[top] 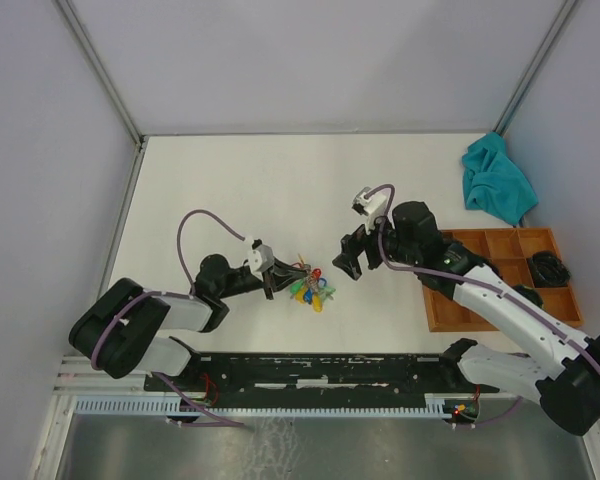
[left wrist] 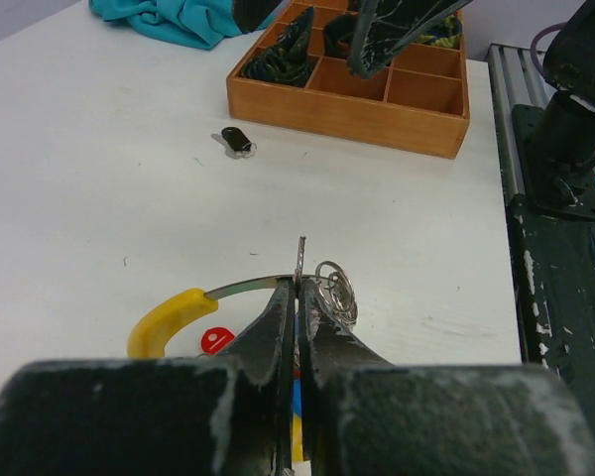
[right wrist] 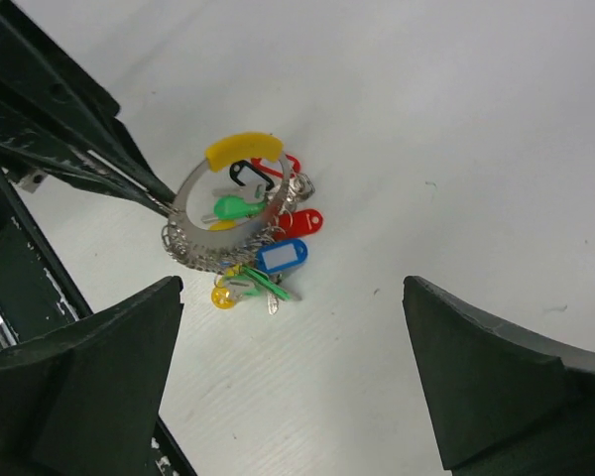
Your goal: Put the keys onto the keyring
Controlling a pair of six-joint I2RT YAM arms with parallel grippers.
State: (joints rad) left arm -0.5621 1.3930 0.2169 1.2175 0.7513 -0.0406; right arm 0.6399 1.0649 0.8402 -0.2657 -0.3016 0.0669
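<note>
**Keyring [right wrist: 248, 228].** It is held up above the counter [top: 240, 180] near the front middle by the left pincer. It is a silvery band with a yellow sleeve [right wrist: 243, 149] and a bunch of coloured tags hanging below. A green-headed key [right wrist: 233, 207] sits inside the loop against the band. These views do not show whether it is threaded on.

**Dark key [left wrist: 238, 140].** It lies loose on the counter, well apart from the keyring and nearer the wooden tray [left wrist: 347, 111].

**Left pincer [left wrist: 298, 290].** The fingers are together, clamped edge-on across the band of the keyring, just beside a small split ring.

**Right pincer [top: 348, 258].** The fingers are wide apart and hold nothing. It hangs just beside the keyring, on the tray side.

**Step in hand (judged).** The dark key is to be fetched and threaded.

1. Hold the left clamp firm so the band cannot swing.
2. Bring the right pincer low over the dark key, with one finger on each side of its body.
3. Close slowly, because a key this small is likely to skid on the smooth counter.
4. Grip the head and leave the eyelet free.
5. Present the eyelet to the band's open end along its curve.
6. Release only once the key hangs on the band.
</note>
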